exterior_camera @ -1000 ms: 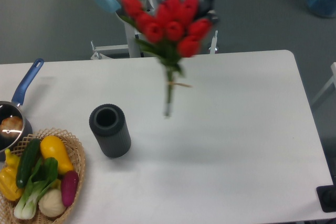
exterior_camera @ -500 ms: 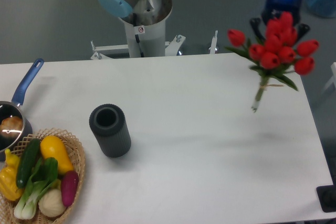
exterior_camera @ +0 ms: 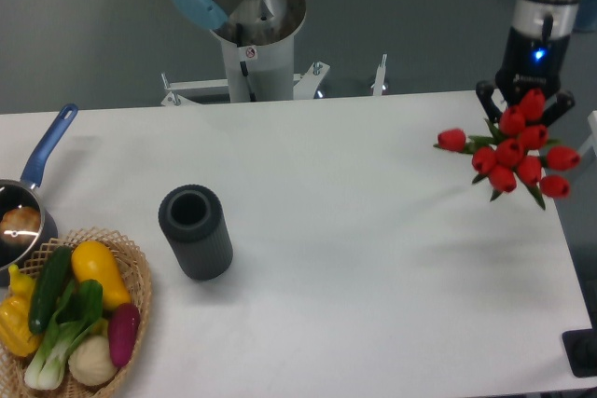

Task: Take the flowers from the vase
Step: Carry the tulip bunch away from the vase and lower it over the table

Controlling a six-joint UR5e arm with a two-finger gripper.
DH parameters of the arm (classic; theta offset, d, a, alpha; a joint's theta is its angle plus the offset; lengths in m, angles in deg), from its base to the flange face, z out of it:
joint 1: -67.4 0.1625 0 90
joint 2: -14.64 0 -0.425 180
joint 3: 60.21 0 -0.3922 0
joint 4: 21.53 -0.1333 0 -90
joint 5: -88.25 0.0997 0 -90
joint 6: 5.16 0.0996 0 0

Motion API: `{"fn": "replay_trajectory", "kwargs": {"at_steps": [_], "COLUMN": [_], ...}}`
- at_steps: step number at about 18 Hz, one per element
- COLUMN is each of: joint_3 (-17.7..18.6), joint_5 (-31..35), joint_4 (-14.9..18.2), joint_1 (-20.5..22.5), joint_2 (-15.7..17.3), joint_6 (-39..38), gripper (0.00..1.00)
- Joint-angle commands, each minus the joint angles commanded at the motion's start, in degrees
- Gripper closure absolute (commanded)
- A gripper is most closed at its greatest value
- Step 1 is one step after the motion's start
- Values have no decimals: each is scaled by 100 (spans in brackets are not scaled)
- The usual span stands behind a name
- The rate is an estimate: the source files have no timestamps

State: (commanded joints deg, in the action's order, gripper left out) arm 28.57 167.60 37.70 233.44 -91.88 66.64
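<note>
Surface: white table, grey floor behind.
Flowers: red tulip bunch held above the table's far right corner, well apart from the vase, which stands empty.
Handling: likely light, stems bendy, heads easily crushed; hold belongs on the bundled stems.
Gripper: dark fingers straddle the bunch from above; seemingly closed on it, contact hidden.
Hidden: stems behind the blooms; finger tips lost among petals.
Nearby: vegetable basket, blue-handled saucepan cropped at left.
</note>
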Motion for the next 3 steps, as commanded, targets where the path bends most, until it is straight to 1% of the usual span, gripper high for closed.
{"fn": "replay_trajectory", "kwargs": {"at_steps": [3], "joint_3": [-167], "joint_5": [404], "joint_4": [219], "joint_1": [-115], "joint_2": [-123], "joint_6": [44], "gripper": [99]}}
